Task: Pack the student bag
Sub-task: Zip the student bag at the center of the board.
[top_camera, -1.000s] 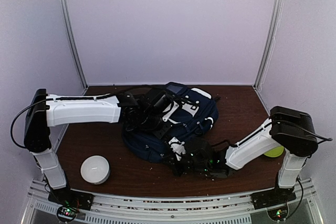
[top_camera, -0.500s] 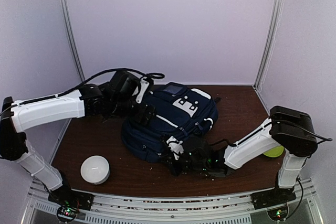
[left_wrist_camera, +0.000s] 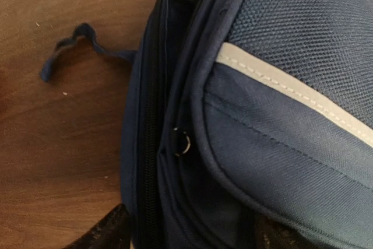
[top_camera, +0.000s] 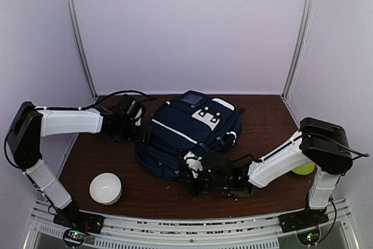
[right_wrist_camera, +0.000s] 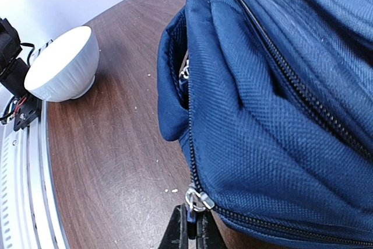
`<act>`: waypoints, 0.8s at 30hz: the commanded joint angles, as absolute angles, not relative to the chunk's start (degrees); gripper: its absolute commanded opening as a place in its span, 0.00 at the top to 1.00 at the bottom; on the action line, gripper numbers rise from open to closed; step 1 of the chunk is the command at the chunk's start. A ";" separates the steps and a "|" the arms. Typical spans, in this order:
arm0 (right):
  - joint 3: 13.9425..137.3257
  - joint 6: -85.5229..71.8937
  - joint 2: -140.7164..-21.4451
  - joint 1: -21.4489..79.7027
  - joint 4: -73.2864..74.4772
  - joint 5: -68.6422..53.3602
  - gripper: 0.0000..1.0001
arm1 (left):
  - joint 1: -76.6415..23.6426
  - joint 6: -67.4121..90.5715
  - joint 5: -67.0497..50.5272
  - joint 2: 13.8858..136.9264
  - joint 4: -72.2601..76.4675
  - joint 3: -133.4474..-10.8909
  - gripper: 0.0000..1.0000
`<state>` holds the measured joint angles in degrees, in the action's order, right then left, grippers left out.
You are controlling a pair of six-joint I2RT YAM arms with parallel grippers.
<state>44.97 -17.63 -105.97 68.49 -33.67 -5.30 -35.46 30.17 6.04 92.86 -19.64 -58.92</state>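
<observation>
The student bag (top_camera: 187, 132), dark navy with white stripes, lies in the middle of the brown table. My left gripper (top_camera: 141, 132) is at the bag's left side, open. In the left wrist view its fingertips (left_wrist_camera: 108, 231) stand wide apart on either side of the bag's (left_wrist_camera: 280, 115) side seam, near a small metal ring (left_wrist_camera: 182, 143); nothing is held. My right gripper (top_camera: 195, 179) is at the bag's near edge. In the right wrist view it (right_wrist_camera: 195, 231) is shut on the zipper pull, just below the silver slider (right_wrist_camera: 196, 197) on the bag (right_wrist_camera: 280, 86).
A white bowl-shaped thing (top_camera: 105, 188) (right_wrist_camera: 61, 65) sits at the front left of the table. A yellow-green object (top_camera: 304, 168) shows behind the right arm. A loose navy strap loop (left_wrist_camera: 64, 56) lies on the wood left of the bag.
My left gripper opened, left the top of the bag and moved back to the bag's left side. The right gripper stayed shut on the zipper pull.
</observation>
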 commanded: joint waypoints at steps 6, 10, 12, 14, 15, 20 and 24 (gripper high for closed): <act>51.74 -16.31 -107.45 71.65 -29.44 -8.32 1.00 | -35.57 32.58 -4.46 98.43 -9.36 -58.75 0.64; 55.18 -15.55 -109.23 72.13 -26.87 -8.89 1.00 | -35.61 33.20 -6.20 98.36 -7.27 -57.05 0.87; 58.03 -15.03 -110.45 72.18 -24.97 -9.00 1.00 | -35.67 33.45 -7.12 98.36 -6.47 -56.64 0.97; 60.43 -14.50 -111.76 72.33 -23.02 -9.21 1.00 | -35.86 33.44 -7.65 98.36 -6.10 -56.43 1.00; 61.91 -14.25 -112.55 72.33 -21.95 -9.35 1.00 | -35.93 33.44 -7.72 98.31 -5.99 -56.35 1.00; 67.50 -13.30 -115.62 72.33 -17.28 -9.93 1.00 | -36.45 33.08 -7.51 97.64 -5.45 -55.71 1.00; 63.57 -13.96 -110.38 72.33 -18.99 -9.19 0.68 | -36.42 32.56 -5.52 95.34 -6.76 -55.14 0.83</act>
